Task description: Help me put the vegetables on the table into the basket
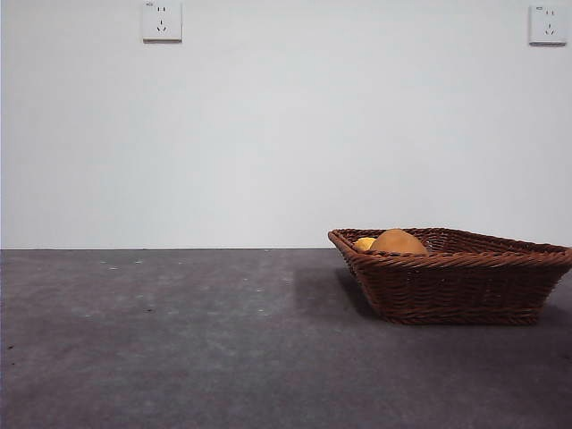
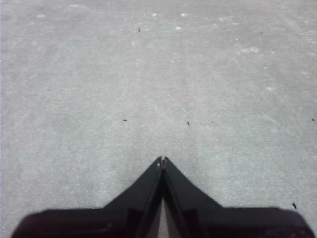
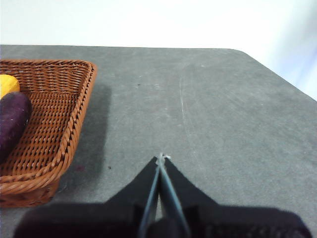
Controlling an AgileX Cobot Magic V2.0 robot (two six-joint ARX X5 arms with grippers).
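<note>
Left gripper (image 2: pixel 162 159) jaws pressed together, holding nothing, over bare grey surface (image 2: pixel 148 74). Right gripper (image 3: pixel 161 157) jaws likewise closed and empty, basket (image 3: pixel 74 114) off to one side. Front view: basket (image 1: pixel 456 286) sits on the surface at right, potato (image 1: pixel 399 241) and corn (image 1: pixel 364 243) showing above its rim. Eggplant (image 3: pixel 11 121) lies inside beside the corn (image 3: pixel 7 85)

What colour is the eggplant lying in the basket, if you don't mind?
Dark purple; the eggplant shows best in the right wrist view, inside the basket.
</note>
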